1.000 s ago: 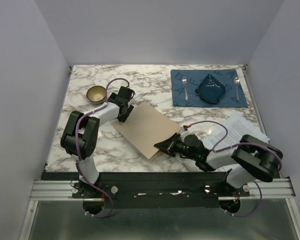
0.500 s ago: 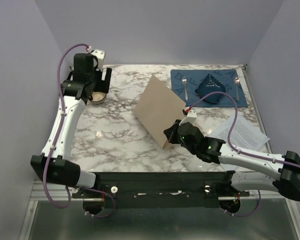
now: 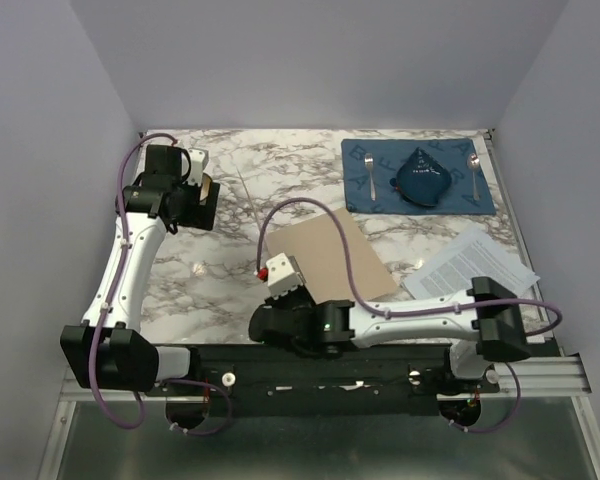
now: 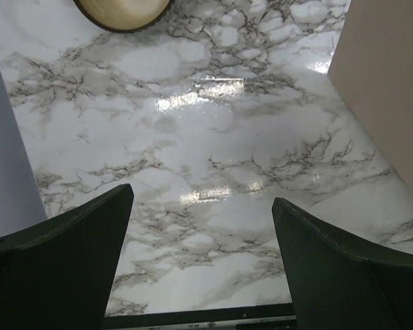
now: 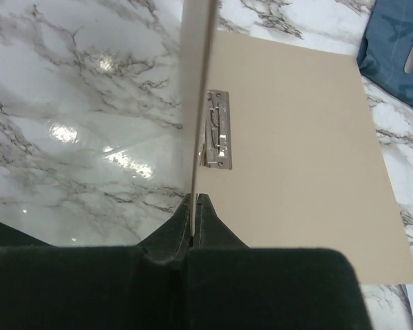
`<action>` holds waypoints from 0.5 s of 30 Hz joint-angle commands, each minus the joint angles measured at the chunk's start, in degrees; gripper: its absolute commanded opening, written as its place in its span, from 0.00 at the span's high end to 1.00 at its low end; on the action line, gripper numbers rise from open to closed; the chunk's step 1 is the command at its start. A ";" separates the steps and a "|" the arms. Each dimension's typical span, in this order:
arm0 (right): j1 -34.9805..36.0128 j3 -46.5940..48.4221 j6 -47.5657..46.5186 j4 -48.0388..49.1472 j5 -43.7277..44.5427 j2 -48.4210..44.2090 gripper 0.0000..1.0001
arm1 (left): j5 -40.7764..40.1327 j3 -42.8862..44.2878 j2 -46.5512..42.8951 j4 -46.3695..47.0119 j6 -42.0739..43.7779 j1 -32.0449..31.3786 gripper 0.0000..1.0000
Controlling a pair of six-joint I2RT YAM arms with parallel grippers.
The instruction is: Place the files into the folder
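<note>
The tan folder [image 3: 330,255] lies open in the middle of the table: one leaf is flat and the other stands upright, edge-on [image 3: 252,215]. In the right wrist view the flat leaf [image 5: 296,137] carries a metal clip [image 5: 217,130] by the spine. My right gripper [image 5: 196,199] is shut on the near edge of the upright leaf [image 5: 196,69]; from the top it sits under its camera box [image 3: 272,290]. The files [image 3: 470,262], white printed sheets, lie at the right, apart from the folder. My left gripper [image 3: 195,200] is open and empty above the marble [image 4: 201,199].
A small gold bowl [image 4: 120,10] stands at the far left, just beside my left gripper. A blue placemat [image 3: 418,177] with a dark folded cloth, a fork and a spoon lies at the far right. The table's near edge has a black rail.
My right gripper has risen and turned with the folder's top leaf, swinging it from tilted to upright and baring the inner leaf and clip. My left arm went up by the bowl.
</note>
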 commanded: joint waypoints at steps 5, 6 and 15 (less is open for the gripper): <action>5.00 9.51 4.36 -17.62 5.15 12.74 0.83 | 4.25 -2.42 -4.52 -1.74 0.76 6.44 0.01; 5.10 8.90 -0.19 -14.70 3.29 12.31 0.77 | 4.51 -2.68 -4.60 -1.82 0.85 6.89 0.01; 5.71 11.61 -16.49 -1.31 -19.39 16.95 0.48 | 6.19 -5.67 -4.87 -1.21 0.76 8.56 0.01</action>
